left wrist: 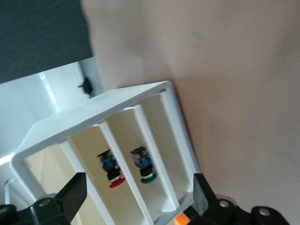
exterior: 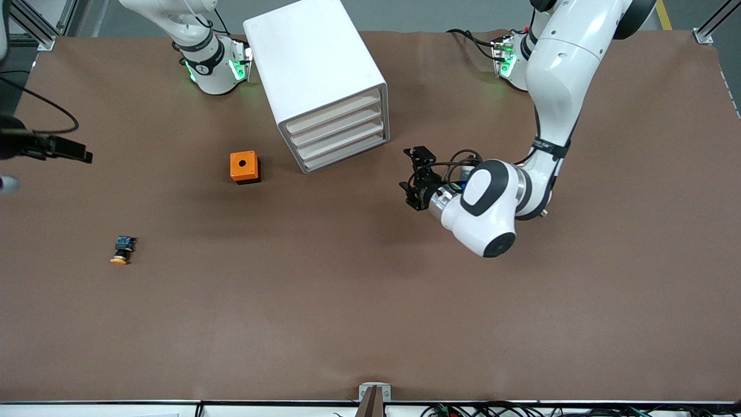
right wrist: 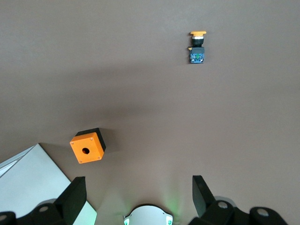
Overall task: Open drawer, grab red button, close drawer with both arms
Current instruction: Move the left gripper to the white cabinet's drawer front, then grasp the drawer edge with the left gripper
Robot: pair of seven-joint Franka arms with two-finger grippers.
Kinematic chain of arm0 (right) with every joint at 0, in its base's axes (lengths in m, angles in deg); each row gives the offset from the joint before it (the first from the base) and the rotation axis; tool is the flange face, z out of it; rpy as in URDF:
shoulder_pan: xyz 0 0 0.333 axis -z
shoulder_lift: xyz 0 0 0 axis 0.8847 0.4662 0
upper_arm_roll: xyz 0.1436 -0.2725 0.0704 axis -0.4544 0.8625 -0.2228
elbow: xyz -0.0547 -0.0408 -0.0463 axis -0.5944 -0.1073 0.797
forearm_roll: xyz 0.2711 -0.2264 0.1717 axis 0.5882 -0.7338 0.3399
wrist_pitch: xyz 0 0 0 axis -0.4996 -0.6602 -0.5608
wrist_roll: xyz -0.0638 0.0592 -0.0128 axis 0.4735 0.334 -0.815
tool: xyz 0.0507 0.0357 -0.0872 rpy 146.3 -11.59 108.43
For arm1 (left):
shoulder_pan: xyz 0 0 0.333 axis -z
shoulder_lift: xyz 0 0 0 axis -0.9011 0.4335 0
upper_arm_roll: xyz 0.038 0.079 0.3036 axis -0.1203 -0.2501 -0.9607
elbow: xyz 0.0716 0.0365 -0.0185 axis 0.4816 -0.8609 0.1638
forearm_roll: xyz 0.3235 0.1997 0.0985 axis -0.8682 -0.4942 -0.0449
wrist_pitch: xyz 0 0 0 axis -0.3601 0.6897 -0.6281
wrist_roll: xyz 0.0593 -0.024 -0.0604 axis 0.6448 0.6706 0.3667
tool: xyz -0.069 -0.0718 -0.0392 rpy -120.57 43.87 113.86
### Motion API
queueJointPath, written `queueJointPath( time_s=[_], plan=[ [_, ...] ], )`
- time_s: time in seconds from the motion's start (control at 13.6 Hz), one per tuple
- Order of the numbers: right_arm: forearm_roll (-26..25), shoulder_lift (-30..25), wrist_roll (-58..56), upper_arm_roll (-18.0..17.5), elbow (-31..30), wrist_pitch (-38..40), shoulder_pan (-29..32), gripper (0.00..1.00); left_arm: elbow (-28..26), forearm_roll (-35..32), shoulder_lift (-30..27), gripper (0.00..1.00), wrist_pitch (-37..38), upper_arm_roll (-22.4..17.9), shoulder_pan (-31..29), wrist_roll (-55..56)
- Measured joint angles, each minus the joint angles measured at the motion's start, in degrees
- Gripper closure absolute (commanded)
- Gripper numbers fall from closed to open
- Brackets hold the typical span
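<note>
Easy to hook the wrong front here, with the button (left wrist: 111, 169) lying in a shut drawer (left wrist: 119, 140) next to the one holding a green-capped button (left wrist: 144, 168). Likely to drag the whole cabinet (exterior: 312, 58) too, given the left gripper (exterior: 412, 176), fingers spread, alone at the fronts and the right gripper (right wrist: 136, 194), fingers spread, waiting over the tabletop (exterior: 370, 318).

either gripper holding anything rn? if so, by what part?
Nothing held. Left gripper, jaws open, faces the cabinet's drawer fronts. Right gripper, jaws open, is over bare table.
</note>
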Motion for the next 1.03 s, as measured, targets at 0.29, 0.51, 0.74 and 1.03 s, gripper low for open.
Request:
queueJointPath(
  time_s=[0.29, 0.51, 0.74, 1.03],
  plan=[
    [-0.17, 1.8, -0.11, 0.13, 0.92, -0.09, 0.49, 0.0, 0.13, 3.81, 3.46, 0.0, 2.01, 2.17, 0.05, 9.19],
    [-0.18, 1.79, -0.1, 0.18, 1.36, 0.19, 0.56, 0.0, 0.16, 5.91, 5.79, 0.01, 2.45, 3.44, 0.14, 13.15],
    [-0.13, 1.8, -0.09, 0.26, 1.36, 0.37, 0.93, 0.0, 0.18, 6.91, 7.09, 0.3, 2.51, 4.3, 0.73, 13.99],
    [0.02, 1.8, 0.22, 0.19, 1.36, 0.37, 1.13, 0.0, 0.19, 6.95, 7.38, 0.39, 2.67, 4.97, 2.29, 14.05]
  ],
)
